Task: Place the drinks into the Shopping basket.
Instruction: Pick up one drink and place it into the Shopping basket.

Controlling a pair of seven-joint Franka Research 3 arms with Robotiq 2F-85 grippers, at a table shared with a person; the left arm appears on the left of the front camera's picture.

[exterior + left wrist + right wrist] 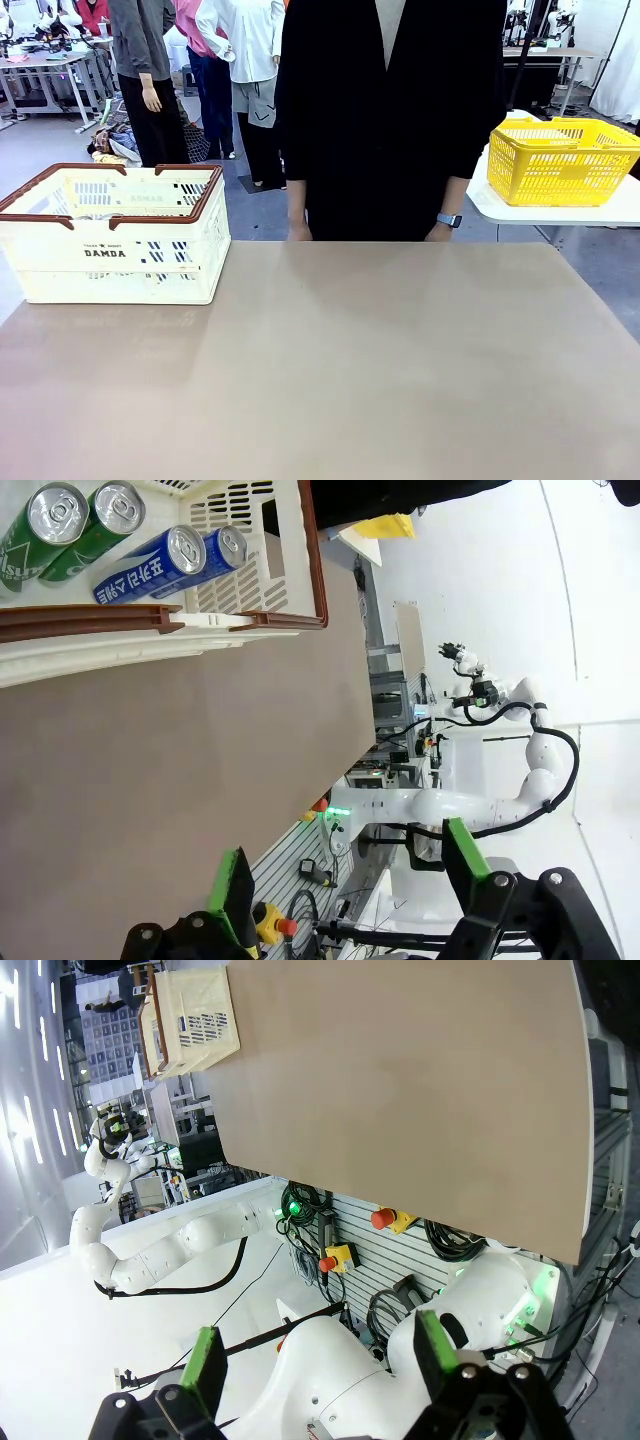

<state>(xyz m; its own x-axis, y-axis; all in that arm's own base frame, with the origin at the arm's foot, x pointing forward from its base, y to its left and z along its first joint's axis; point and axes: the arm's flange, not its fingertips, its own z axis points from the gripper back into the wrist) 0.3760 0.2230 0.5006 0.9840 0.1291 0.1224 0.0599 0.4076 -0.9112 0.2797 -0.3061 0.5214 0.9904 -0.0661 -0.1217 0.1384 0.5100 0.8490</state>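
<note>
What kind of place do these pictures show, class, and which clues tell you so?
Probably a robotics lab staged as a shop. Clues: a white robot arm mounted beside the table, emergency-stop buttons below its edge, and shopping baskets holding drink cans.

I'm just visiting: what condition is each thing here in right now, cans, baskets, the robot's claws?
Shopping basket: upright on the table's left part, holding cans.
Green cans: two, lying in the Shopping basket.
Blue cans: two, lying beside the green ones.
Yellow mesh basket: upright on a white side table.
Left gripper: open, holding nothing.
Right gripper: open, holding nothing.
</note>
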